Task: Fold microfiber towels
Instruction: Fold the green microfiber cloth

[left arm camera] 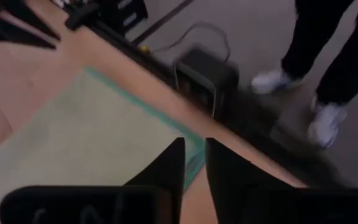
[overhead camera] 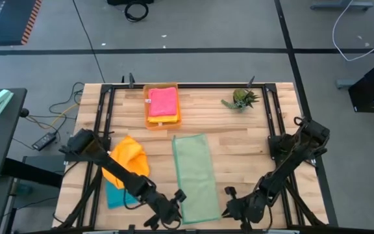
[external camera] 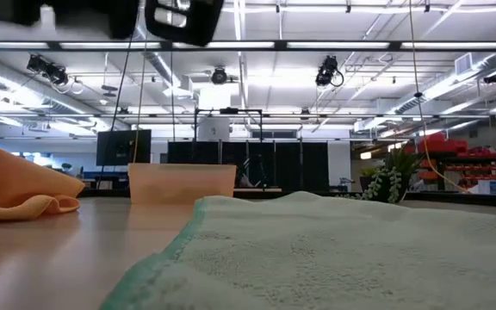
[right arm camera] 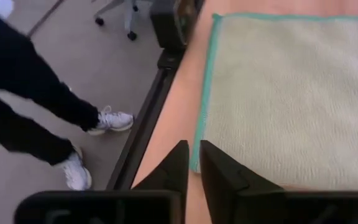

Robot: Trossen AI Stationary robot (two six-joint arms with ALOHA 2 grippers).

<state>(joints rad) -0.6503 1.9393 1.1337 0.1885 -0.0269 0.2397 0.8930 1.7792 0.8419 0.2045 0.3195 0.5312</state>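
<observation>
1. Step in hand, by judgement: taking hold of the green towel (overhead camera: 196, 177) at its near end, ready for a fold toward the far edge of the tabletop (overhead camera: 239, 140).
2. Green towel lying flat, a long strip running from mid-tabletop to the near edge, between the two arms.
3. Left gripper (overhead camera: 172, 209) at the towel's near-left corner; in the left wrist view, fingers (left arm camera: 166, 171) set a narrow slit apart right at the teal-edged corner. No cloth seen pinched between them.
4. Right gripper (overhead camera: 229, 208) at the near-right corner; in the right wrist view, fingers (right arm camera: 174, 165) likewise nearly closed, a thin gap showing, tips just beside the towel's hem. Nothing visibly held.
5. Both arms stretched low from the tabletop's side edges toward the near edge, elbows out, wrists angled inward at the towel.
6. Next move, by judgement: closing each pair of fingers on its own corner, lifting both evenly, carrying the near end over to the far end; uneven lift likely to skew the fold.
7. Other towels: pink towel (overhead camera: 163, 101) lying in the orange tray (overhead camera: 176, 117) near the far edge; orange towel (overhead camera: 126, 160) crumpled toward the left edge, partly over a teal towel (overhead camera: 113, 195) by the near-left corner.
8. Small green plant (overhead camera: 241, 99) standing toward the far-right corner, well apart from the work.
9. Person's legs and white shoes (right arm camera: 110, 120) on the floor beyond the near edge.
</observation>
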